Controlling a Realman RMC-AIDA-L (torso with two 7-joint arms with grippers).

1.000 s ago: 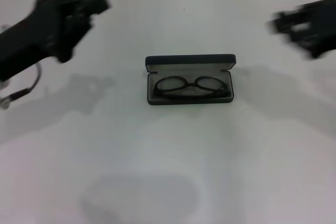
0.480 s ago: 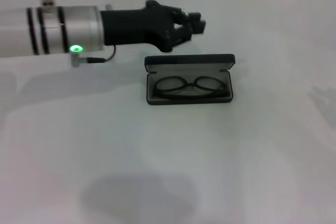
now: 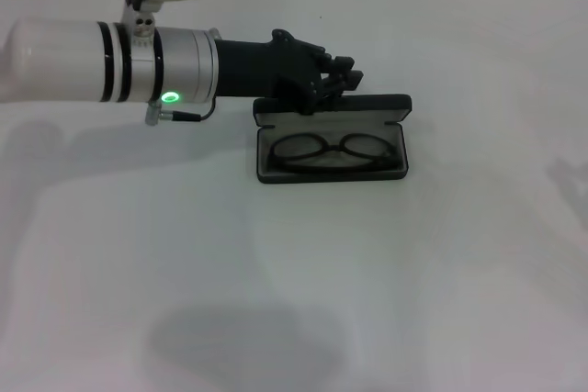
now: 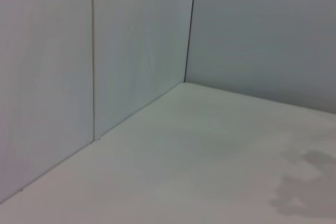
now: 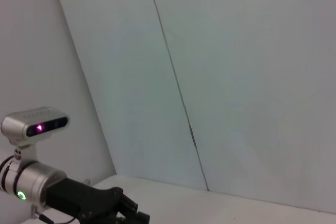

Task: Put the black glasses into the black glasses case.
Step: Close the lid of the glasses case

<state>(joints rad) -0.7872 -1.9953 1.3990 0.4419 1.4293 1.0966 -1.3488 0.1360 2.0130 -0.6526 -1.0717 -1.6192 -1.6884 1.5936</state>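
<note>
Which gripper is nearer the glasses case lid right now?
Left. The left gripper sits right at the open lid of the black glasses case, reaching in from the robot's left. The right gripper is out of the head view.

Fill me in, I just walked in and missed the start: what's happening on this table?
The black glasses already lie inside the open black glasses case on the white table. The left gripper is at the rear of the case, over its raised lid, likely about to close it. The right gripper isn't in view.

Bare test booth, white table (image 3: 386,300), plain white wall panels (image 5: 236,77)
</note>
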